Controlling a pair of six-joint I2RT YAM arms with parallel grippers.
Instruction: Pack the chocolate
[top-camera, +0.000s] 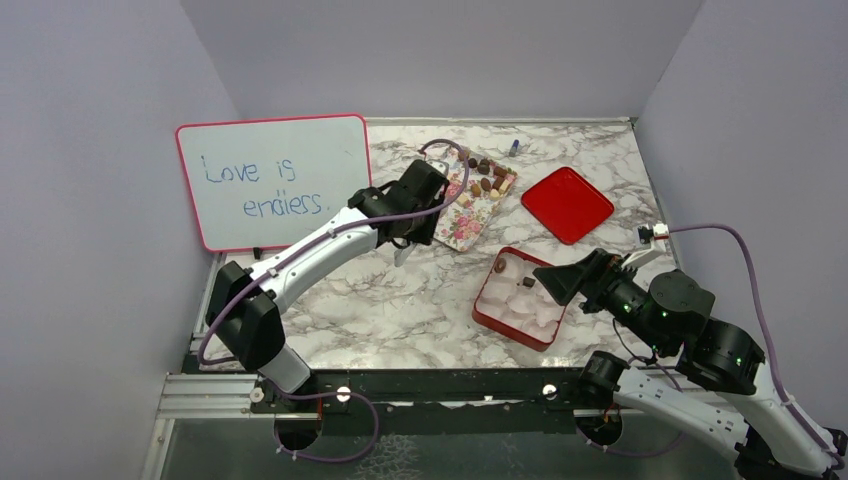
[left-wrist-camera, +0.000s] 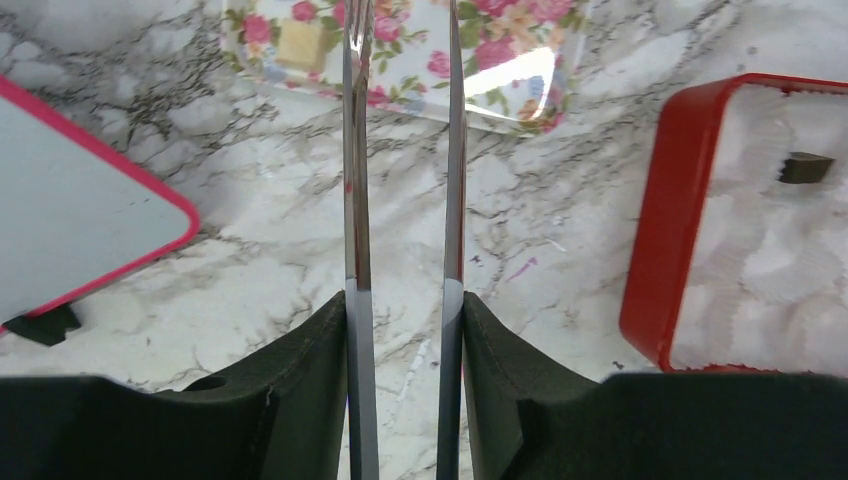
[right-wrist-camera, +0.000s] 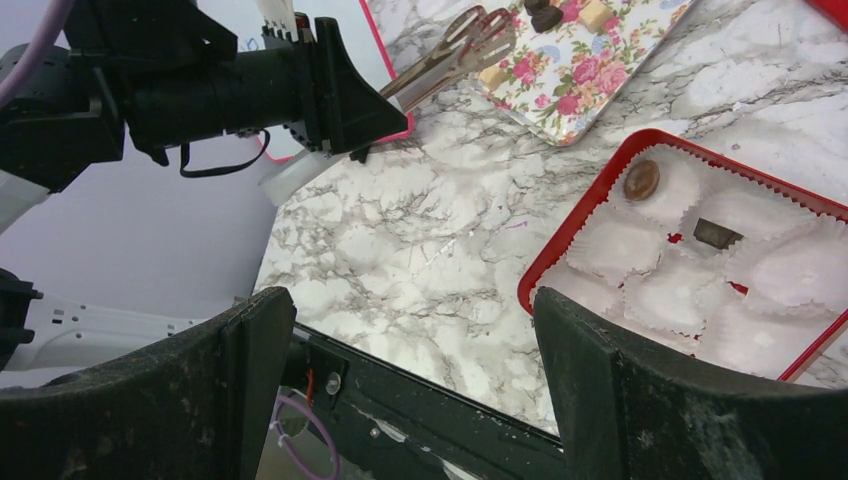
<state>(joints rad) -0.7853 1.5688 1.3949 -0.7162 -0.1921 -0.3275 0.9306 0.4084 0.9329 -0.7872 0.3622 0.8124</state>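
Left gripper (left-wrist-camera: 404, 320) clamped on silver metal tongs (left-wrist-camera: 357, 150), blades slightly apart, round brown chocolate (right-wrist-camera: 641, 180) upper right, hidden from left wrist view

The only words to read are on the whiteboard (top-camera: 270, 180). It has a pink rim and stands at the left side of the worktop (top-camera: 400, 300). The writing is by hand, in blue. The top line says "Love is". The line under it looks like "endless." with a dot at the end, though the letters are small and a bit wobbly from the top view.
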